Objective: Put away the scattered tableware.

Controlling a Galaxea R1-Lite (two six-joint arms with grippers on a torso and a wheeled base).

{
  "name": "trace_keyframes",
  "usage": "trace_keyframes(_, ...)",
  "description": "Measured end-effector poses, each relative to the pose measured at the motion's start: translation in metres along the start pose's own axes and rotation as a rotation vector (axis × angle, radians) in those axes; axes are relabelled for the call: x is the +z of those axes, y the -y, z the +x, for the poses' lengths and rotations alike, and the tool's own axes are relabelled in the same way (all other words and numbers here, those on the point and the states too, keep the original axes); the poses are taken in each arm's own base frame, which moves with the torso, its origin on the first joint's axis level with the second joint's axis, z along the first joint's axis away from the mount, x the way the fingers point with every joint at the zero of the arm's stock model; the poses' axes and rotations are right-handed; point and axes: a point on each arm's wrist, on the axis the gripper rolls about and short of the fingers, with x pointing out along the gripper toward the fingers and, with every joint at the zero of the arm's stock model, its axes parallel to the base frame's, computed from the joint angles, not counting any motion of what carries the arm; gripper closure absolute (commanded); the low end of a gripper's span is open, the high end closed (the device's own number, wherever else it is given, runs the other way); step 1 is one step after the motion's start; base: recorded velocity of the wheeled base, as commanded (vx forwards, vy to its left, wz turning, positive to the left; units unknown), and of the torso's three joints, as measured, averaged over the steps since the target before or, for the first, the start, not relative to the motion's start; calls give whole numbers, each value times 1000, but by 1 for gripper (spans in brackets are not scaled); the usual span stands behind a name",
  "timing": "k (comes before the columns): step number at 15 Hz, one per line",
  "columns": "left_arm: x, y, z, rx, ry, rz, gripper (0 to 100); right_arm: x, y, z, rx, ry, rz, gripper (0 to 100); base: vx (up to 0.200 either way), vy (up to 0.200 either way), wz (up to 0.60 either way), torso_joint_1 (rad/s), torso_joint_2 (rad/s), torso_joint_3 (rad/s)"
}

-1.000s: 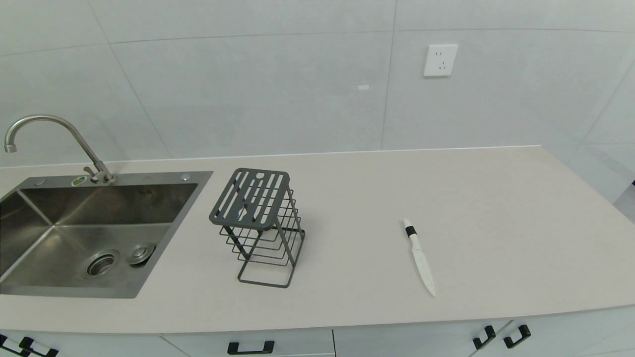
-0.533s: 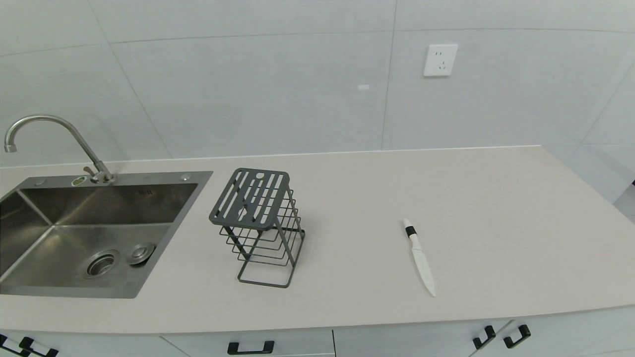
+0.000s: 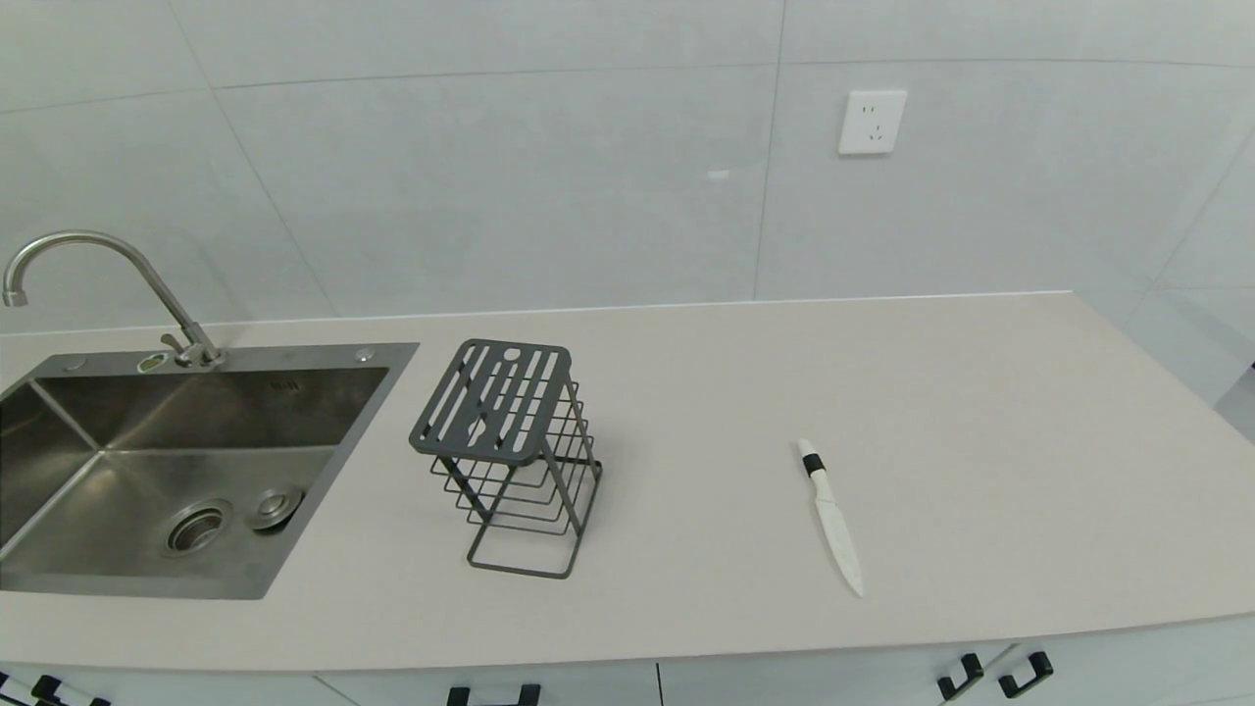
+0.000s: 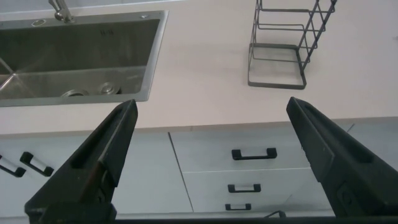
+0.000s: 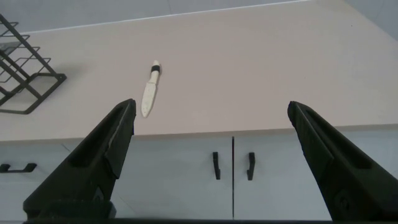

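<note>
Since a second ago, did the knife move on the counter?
No. The whole head view shifted slightly, so the camera moved. The knife lies at the same angle and just as far to the right of the rack as before.

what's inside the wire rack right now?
Nothing visible: the wire rack has empty slots, and through its open sides only countertop shows. The white knife lies flat on the countertop, apart, to its right. The slotted top plate hides part of the interior.
</note>
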Motion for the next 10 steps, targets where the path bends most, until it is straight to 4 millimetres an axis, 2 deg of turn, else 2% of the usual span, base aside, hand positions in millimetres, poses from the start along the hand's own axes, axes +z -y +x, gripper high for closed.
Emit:
trace_keyframes(5, 0, 0, 0, 0, 0, -1, 0, 0, 0, 0, -1, 0, 0, 0, 0, 0, 0, 271, -32, 230)
trace_keyframes(7, 0, 0, 0, 1, 0, -1, 0, 0, 0, 0, 0, 0, 1, 0, 0, 0, 0, 107, -10, 83)
trace_keyframes(10, 0, 0, 0, 1, -1, -2, 0, 0, 0, 0, 5, 0, 7, 0, 0, 0, 0, 0, 0, 0)
